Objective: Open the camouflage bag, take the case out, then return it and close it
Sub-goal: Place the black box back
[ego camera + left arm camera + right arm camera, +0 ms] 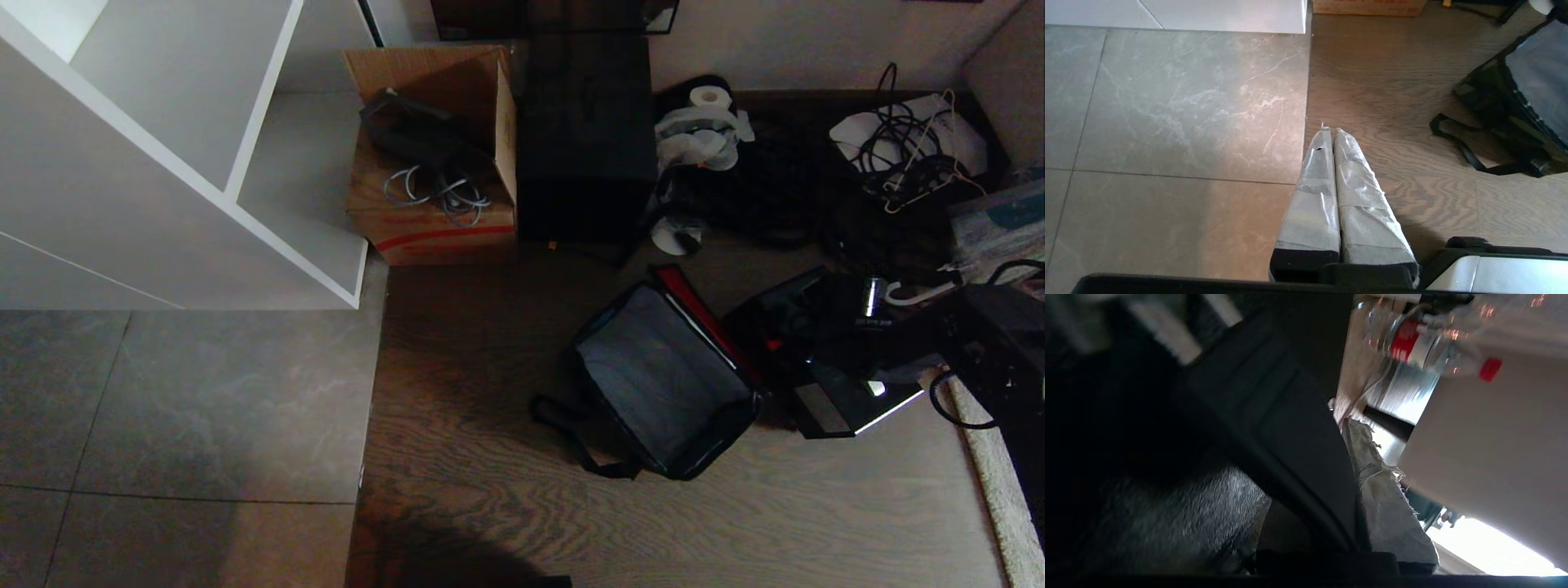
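While the camouflage bag (665, 380) is lying open on the wood floor (490, 506), its dark lining showing empty, we are judging the case (849, 367) already removed; it is lying just beside the bag. Our right hand (1349, 465) is narrowing onto a flat black panel, probably that case, though the close view is hiding which part. Our left hand (1330, 134) is hanging parked over the floor, fingers pressed together and holding nothing.
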`<state>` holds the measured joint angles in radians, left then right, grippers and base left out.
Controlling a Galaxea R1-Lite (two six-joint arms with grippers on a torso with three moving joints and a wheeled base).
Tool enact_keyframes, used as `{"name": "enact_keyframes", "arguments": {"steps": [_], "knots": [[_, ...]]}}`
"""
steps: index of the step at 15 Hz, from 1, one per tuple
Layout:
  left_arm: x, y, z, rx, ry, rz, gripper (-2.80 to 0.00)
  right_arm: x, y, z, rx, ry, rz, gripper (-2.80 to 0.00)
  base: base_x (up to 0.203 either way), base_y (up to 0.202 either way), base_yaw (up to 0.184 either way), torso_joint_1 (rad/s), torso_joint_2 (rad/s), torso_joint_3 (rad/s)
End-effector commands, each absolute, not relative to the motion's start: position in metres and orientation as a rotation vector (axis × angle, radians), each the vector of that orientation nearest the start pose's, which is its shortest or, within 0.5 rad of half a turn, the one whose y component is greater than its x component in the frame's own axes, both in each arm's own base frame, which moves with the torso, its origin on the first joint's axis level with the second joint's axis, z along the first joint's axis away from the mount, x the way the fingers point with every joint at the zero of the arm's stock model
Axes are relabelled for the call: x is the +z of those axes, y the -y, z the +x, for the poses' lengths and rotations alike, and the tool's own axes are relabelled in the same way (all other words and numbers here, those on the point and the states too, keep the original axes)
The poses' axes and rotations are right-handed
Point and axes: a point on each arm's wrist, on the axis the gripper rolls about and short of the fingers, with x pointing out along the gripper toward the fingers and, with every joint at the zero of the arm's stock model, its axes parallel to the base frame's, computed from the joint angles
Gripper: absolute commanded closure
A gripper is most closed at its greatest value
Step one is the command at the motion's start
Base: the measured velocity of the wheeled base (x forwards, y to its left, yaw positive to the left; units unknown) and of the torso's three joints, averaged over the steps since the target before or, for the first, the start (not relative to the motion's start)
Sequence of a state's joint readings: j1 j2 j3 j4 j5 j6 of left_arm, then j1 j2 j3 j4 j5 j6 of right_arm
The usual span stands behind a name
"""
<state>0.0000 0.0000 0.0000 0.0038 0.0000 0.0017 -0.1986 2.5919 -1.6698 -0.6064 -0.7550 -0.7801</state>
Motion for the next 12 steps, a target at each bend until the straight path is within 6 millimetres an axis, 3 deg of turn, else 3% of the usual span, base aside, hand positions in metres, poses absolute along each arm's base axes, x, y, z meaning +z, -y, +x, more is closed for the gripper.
{"name": "enact_keyframes", "arguments": {"steps": [1, 7, 9, 12], "knots": [[0.075, 0.000, -0.023, 0.000, -0.005, 0.002, 0.00, 0.070, 0.108, 0.491, -0.804, -0.602, -0.773, 0.00, 0.000, 0.000, 0.000, 0.000, 0.00, 0.000], [0.075, 0.000, -0.023, 0.000, -0.005, 0.002, 0.00, 0.160, 0.096, 0.452, -0.845, -0.474, -0.732, 0.00, 0.000, 0.000, 0.000, 0.000, 0.00, 0.000], [0.075, 0.000, -0.023, 0.000, -0.005, 0.002, 0.00, 0.176, 0.082, 0.430, -0.822, -0.470, -0.738, 0.00, 0.000, 0.000, 0.000, 0.000, 0.00, 0.000], [0.075, 0.000, -0.023, 0.000, -0.005, 0.002, 0.00, 0.189, 0.042, 0.400, -0.735, -0.449, -0.757, 0.00, 0.000, 0.000, 0.000, 0.000, 0.00, 0.000]]}}
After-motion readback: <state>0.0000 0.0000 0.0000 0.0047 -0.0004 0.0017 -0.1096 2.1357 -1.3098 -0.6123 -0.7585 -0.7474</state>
